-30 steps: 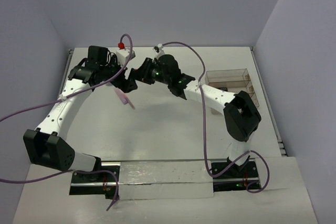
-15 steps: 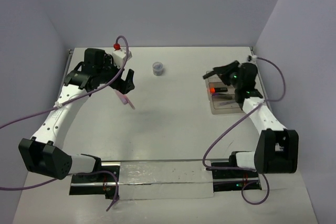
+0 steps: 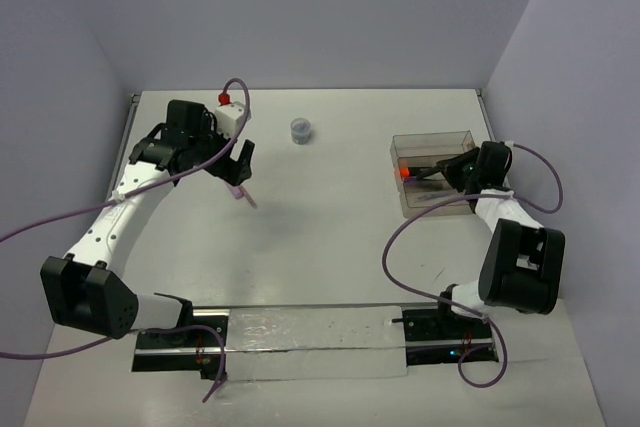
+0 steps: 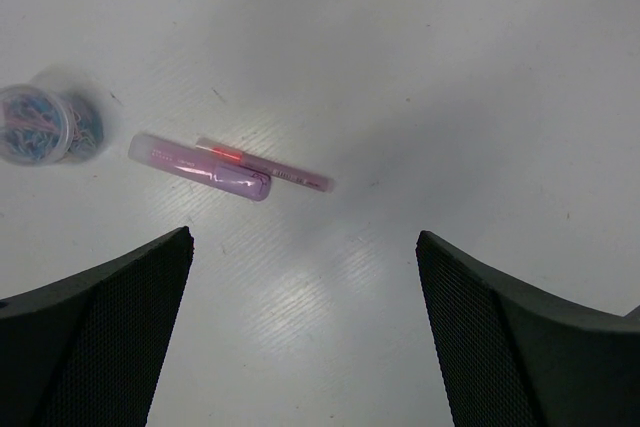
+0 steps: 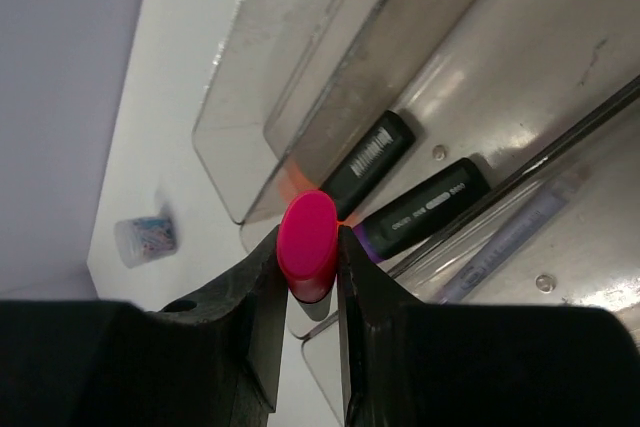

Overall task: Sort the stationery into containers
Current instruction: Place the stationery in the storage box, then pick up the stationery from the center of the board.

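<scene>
The right gripper (image 5: pixel 307 292) is clamped on a magenta marker (image 5: pixel 308 240) over the tray (image 3: pixel 432 138) near the right edge of the tabletop. The left gripper (image 3: pixel 238 165) is spread wide, holding nothing, above two pink pens (image 4: pixel 200 164) toward the far left.

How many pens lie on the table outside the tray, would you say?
2: a pale pink marker and a slim pink pen, side by side by the open left pincer. Others may be hidden.
</scene>
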{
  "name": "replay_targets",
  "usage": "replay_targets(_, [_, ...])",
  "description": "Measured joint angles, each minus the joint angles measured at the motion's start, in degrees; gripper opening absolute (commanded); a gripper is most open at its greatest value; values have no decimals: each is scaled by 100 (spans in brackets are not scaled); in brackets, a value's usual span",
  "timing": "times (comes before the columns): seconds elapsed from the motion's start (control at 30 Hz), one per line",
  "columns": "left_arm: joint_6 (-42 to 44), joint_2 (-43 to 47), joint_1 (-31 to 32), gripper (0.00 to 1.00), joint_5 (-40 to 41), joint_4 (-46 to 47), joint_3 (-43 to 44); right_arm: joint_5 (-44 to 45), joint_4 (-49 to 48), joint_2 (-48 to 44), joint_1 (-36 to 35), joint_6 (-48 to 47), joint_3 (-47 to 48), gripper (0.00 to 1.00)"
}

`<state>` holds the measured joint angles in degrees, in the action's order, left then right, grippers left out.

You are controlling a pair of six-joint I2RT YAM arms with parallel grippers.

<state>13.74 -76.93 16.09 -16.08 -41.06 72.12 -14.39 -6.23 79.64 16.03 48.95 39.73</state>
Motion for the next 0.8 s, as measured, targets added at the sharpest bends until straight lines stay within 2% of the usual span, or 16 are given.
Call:
replay_targets(0.13, [18,-67,-80,99,85,-22,-22,-99,-37,330,0,39,-5,63])
replay_targets(0.23, [19,-176,-154,99,115,-26,-22,-216,-153,411,-2,62,24,72])
replay_targets(0.43, [15,-351,-359,99,134,-26,-110,-245,-11,208,4,-43,48,77])
replay_targets(0.57, [-101,-497,-503,99,130,18,-214,-108,371,-381,-21,-236,53,77])
replay_targets(0.7, [-458,-764,-689,93,109,184,-331,244,700,-1113,-255,-508,244,77])
replay_targets(0.8, [-1011,-1023,-876,87,94,354,-395,587,930,-1476,-773,-763,583,77])
